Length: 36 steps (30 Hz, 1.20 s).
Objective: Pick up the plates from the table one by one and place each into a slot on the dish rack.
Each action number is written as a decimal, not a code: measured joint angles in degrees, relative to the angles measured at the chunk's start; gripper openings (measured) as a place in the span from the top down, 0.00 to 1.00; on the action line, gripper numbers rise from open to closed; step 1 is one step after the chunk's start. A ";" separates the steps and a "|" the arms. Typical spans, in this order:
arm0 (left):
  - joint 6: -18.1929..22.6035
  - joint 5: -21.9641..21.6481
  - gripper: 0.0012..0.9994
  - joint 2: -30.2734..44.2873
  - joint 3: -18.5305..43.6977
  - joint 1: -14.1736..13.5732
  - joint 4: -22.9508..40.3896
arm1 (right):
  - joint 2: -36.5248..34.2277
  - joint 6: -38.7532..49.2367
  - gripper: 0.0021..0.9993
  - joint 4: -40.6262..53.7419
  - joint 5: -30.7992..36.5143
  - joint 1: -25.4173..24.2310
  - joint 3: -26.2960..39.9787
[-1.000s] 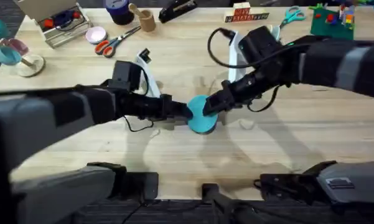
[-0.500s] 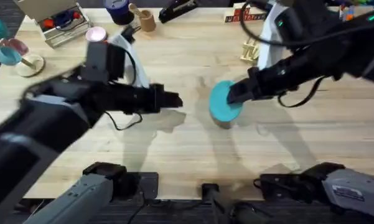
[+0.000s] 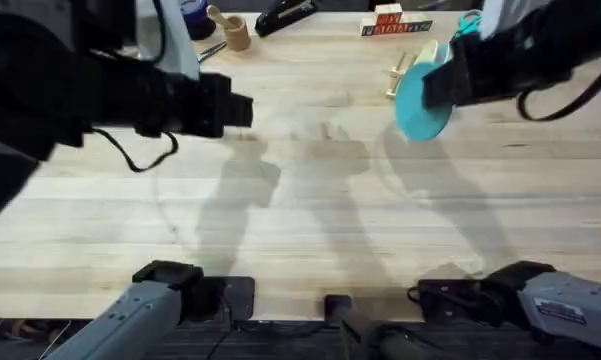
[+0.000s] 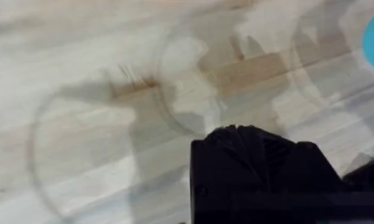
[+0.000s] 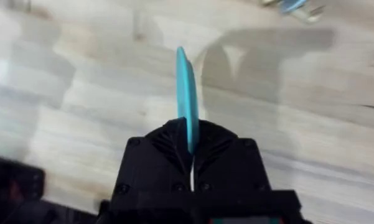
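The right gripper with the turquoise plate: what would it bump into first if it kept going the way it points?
The right gripper points down and left toward the wooden table, holding the turquoise plate. It would bump into the table first; depth is unclear.

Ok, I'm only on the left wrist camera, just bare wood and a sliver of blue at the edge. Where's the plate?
Observer: The turquoise plate is in the right gripper, lifted off the table.
Operator: How is it gripped?
Observer: By its rim; the right wrist view shows it edge-on between the closed fingers.
Operator: And the rack?
Observer: From overhead, the dish rack sits just beyond the plate, which overlaps its near side.
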<state>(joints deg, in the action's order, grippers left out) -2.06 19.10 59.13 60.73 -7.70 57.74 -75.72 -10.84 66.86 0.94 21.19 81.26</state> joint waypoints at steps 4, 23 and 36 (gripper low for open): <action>2.28 -0.97 0.95 0.00 3.34 -0.04 0.14 | -0.01 -0.53 0.97 1.04 4.96 0.00 3.76; 5.57 -12.66 0.00 0.00 7.62 -5.08 0.20 | -13.87 -9.81 0.97 5.30 19.68 -3.91 26.54; 5.76 -14.39 0.00 0.00 7.62 -5.14 0.12 | -21.89 -19.03 0.97 5.56 26.25 -4.13 29.81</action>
<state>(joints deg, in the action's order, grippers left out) 3.70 4.71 59.13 68.36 -12.84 57.87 -97.62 -29.86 72.42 27.19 17.06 111.07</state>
